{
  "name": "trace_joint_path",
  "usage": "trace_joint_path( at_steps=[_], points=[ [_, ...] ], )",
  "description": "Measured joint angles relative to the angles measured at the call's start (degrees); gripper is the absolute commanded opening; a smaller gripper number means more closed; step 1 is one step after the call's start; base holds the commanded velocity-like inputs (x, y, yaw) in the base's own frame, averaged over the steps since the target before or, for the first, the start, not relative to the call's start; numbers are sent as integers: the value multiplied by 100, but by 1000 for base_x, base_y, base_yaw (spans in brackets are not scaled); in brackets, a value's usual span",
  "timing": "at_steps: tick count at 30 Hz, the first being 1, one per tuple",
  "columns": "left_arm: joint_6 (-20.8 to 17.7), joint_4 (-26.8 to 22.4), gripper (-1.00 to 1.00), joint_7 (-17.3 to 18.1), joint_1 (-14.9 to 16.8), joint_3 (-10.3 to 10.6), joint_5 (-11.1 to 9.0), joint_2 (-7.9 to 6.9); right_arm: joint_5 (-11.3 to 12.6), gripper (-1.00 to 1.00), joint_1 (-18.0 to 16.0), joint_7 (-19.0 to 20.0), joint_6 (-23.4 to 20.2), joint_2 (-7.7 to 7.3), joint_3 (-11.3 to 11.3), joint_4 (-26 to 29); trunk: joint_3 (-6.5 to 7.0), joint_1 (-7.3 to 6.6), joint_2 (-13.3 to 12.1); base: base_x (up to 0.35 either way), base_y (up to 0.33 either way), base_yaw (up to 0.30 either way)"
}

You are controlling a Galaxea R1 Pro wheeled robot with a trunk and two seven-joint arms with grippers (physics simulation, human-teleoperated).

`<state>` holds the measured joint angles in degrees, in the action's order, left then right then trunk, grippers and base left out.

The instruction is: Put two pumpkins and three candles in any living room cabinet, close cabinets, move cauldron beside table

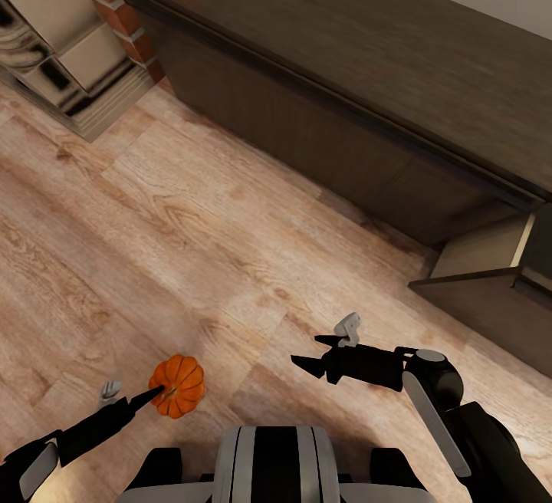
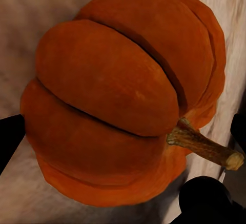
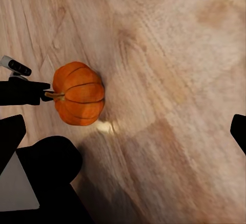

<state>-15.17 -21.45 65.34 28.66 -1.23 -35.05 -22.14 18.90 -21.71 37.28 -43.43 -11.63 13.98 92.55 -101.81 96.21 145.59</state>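
The pumpkin (image 1: 177, 386) sits at the left gripper (image 1: 150, 394)'s fingertips, low over the wood floor (image 1: 192, 242), stem toward that arm. Whether its fingers are pinching it, I cannot tell. The right gripper (image 1: 320, 354) hangs spread and empty. The cabinet (image 1: 345, 104)'s open drawer (image 1: 491, 258) lies toward 2 o'clock.

Both arms matte black w/ pale grey side panels. Right arm (image 1: 429, 380) has a rounded grey-capped joint. Trunk (image 1: 272, 461) grey w/ black stripes.
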Motion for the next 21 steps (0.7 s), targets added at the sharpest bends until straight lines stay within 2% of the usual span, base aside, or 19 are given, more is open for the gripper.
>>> trace_joint_path(
  at_steps=[3,7,9,12,16,17,21],
  points=[
    [4,23,100,-106,0,-6,0,1,3,100,0,12,-5,-4,-52,0,0,0,0,0,0,0],
    [1,39,100,-499,4,-10,-42,14,7,100,4,29,-13,-10,-190,0,0,0,0,0,0,0],
    [5,43,100,-583,8,-4,-35,32,8,100,4,32,-15,-29,-208,0,0,0,0,0,0,0],
    [-32,25,100,-624,27,-17,-88,78,8,100,7,33,-16,-44,-217,0,0,-1,0,0,0,0],
    [-22,24,100,-540,77,-25,-58,182,9,100,6,33,-16,-55,-221,0,0,-1,0,0,0,0],
    [-21,24,-100,-520,81,-20,-55,199,9,100,7,33,-16,-56,-222,0,0,-1,0,0,0,0],
    [-23,29,-100,-444,83,41,-29,234,9,100,9,33,-16,-58,-228,0,0,-1,0,0,0,0]
  ],
)
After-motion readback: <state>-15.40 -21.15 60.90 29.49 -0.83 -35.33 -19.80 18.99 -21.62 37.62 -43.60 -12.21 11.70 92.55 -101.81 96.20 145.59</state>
